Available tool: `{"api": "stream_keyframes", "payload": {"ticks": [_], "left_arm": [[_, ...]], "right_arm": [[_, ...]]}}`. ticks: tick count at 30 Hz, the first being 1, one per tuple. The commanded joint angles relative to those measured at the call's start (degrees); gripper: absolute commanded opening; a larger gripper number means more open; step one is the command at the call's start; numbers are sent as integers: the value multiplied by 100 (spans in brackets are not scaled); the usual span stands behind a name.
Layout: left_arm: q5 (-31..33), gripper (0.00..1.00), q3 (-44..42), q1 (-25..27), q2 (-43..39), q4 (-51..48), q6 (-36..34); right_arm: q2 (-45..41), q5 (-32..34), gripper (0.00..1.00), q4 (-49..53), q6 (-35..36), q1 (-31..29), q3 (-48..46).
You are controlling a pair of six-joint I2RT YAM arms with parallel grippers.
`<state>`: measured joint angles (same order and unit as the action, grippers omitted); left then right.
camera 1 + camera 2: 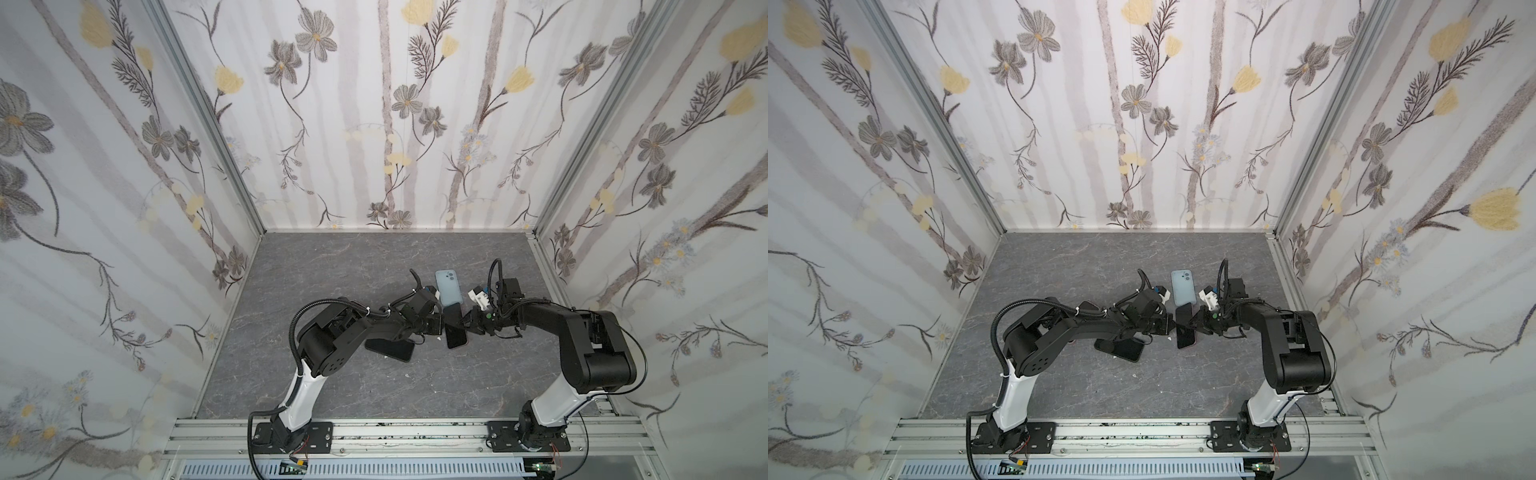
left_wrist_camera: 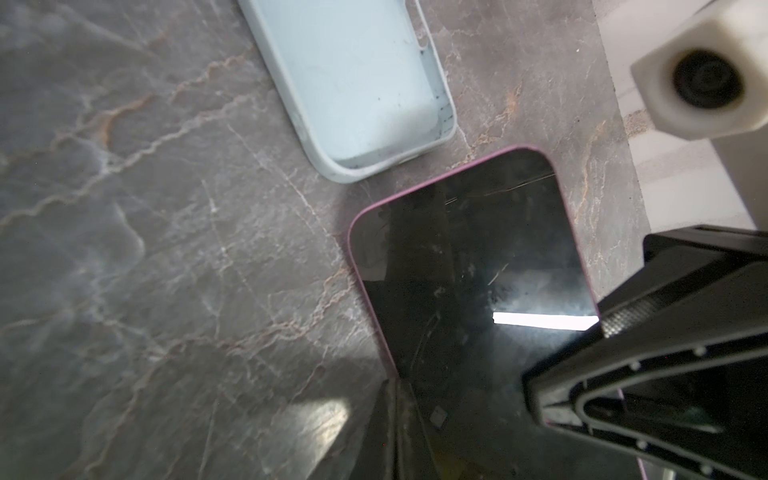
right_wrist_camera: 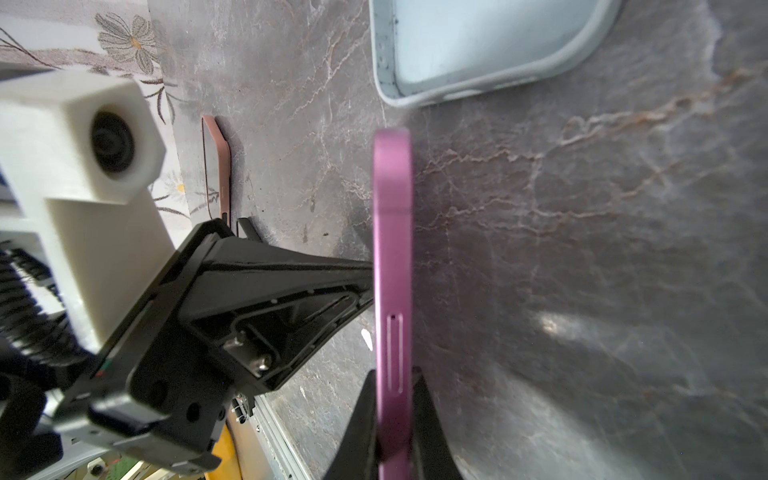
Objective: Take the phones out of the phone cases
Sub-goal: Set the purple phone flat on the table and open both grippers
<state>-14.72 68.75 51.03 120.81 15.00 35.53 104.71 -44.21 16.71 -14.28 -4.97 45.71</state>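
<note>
With my right gripper point(image 3: 394, 374) pinching the phone point(image 3: 392, 232) and my left gripper point(image 3: 365, 279) closed against it, I'd lay it flat on the table point(image 3: 582, 249), clear of the case point(image 3: 478, 41).

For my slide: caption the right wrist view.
Pink phone edge-on in the right arm's jaws, empty blue case on the table.

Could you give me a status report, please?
Right gripper shut on phone. Left gripper shut, tip against it. Blue case empty on table. Second phone beneath left arm, apart.
</note>
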Motion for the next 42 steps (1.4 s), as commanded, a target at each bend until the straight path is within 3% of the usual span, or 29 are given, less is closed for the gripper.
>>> {"api": "stream_keyframes", "payload": {"ticks": [1, 8, 13, 24, 42], "left_arm": [[52, 0, -53, 28, 41, -138, 51], [64, 0, -164, 26, -36, -141, 92], [66, 0, -281, 9, -117, -138, 131], [86, 0, -380, 49, -205, -129, 148], [30, 0, -381, 112, -447, -124, 140]], "right_arm": [[59, 176, 20, -71, 75, -13, -12], [91, 450, 38, -63, 70, -13, 49], [146, 682, 44, -62, 83, -17, 135], [68, 1128, 47, -14, 102, -13, 33], [-1289, 2643, 57, -205, -258, -48, -97]]}}
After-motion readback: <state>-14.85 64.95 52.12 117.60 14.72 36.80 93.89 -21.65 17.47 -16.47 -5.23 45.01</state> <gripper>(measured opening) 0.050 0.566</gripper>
